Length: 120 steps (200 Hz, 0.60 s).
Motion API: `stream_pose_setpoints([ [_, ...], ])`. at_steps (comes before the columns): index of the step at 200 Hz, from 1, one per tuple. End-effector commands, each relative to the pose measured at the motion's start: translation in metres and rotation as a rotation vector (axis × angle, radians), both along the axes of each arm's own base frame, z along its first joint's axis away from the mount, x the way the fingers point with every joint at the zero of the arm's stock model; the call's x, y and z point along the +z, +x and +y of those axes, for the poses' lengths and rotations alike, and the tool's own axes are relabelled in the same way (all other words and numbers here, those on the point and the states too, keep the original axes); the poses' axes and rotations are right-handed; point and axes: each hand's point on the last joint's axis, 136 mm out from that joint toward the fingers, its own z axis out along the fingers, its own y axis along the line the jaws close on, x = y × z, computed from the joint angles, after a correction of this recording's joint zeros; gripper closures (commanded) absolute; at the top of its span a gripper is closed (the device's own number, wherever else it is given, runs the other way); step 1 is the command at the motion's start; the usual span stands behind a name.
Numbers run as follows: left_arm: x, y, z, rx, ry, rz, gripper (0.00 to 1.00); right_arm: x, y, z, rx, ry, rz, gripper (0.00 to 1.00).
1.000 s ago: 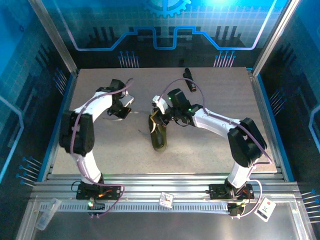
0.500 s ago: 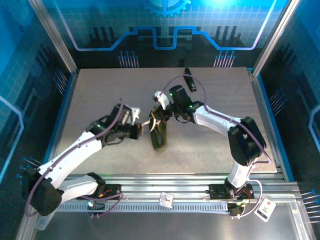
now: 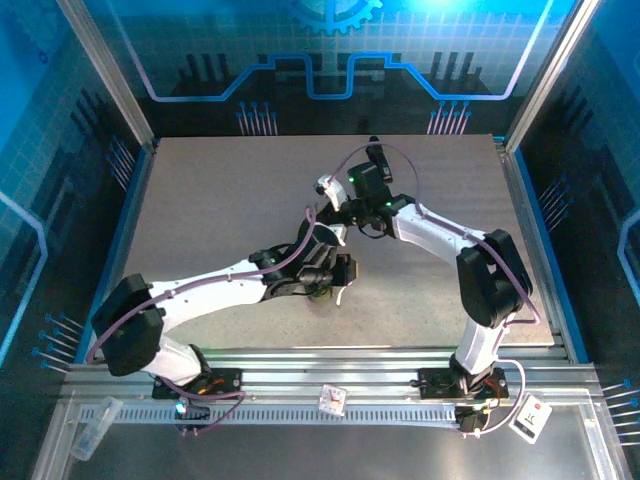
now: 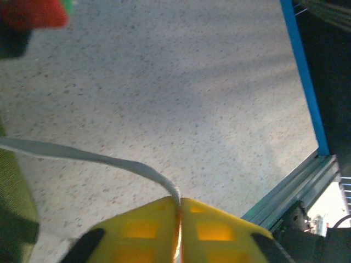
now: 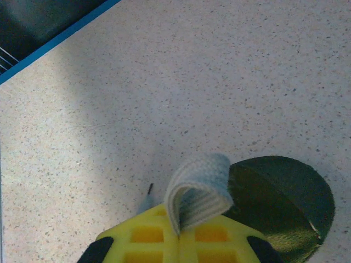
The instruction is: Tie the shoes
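Observation:
The dark olive shoe (image 3: 319,296) lies mid-table, mostly hidden under my left arm; its rounded end (image 5: 285,208) shows in the right wrist view and its edge (image 4: 12,208) in the left wrist view. My left gripper (image 3: 340,271) hangs over the shoe. Its yellow fingers (image 4: 142,227) press together on a thin whitish-grey lace (image 4: 82,155) that runs off to the left. My right gripper (image 3: 336,224) sits just behind the shoe, shut on a folded loop of lace (image 5: 198,189) that stands up from the fingertips (image 5: 148,233).
A small black oblong object (image 3: 375,150) lies at the table's far side, partly behind my right arm. A blue rail (image 4: 304,82) edges the table on the right of the left wrist view. Bare speckled tabletop (image 3: 200,200) spreads to the left.
My left arm has swung from the table's left side across to the shoe and now covers it. My right gripper has drawn back a little, away from the near edge, with its lace loop.

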Motion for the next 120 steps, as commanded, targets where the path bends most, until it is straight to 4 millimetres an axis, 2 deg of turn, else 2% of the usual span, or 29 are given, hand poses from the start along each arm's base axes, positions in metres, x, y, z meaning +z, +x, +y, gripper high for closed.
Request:
stream_pose_setpoints([
  [1, 0.028, 0.016, -0.017, 0.004, -0.090, -0.084, 0.69, 0.005, -0.018, 0.014, 0.111, 0.022, 0.000, 1.00],
  [18, 0.031, 0.015, -0.007, 0.002, -0.049, -0.115, 0.61, 0.003, -0.019, 0.013, 0.120, 0.019, -0.004, 1.00],
  [47, 0.044, 0.012, 0.020, 0.006, -0.008, -0.193, 0.59, 0.003, -0.019, 0.013, 0.122, 0.032, -0.012, 1.00],
  [61, 0.051, 0.007, 0.031, -0.044, -0.020, -0.210, 0.59, 0.004, -0.019, 0.013, 0.121, 0.041, -0.016, 1.00],
  [81, 0.054, 0.010, 0.065, -0.025, -0.006, -0.185, 0.57, 0.005, -0.019, 0.012, 0.116, 0.045, -0.014, 1.00],
  [106, 0.067, 0.023, 0.112, 0.057, -0.091, -0.159, 0.52, 0.010, -0.024, 0.011, 0.141, 0.045, -0.056, 1.00],
  [120, 0.076, 0.033, 0.132, 0.101, -0.134, -0.165, 0.51, 0.011, -0.030, 0.013, 0.164, 0.043, -0.094, 1.00],
])
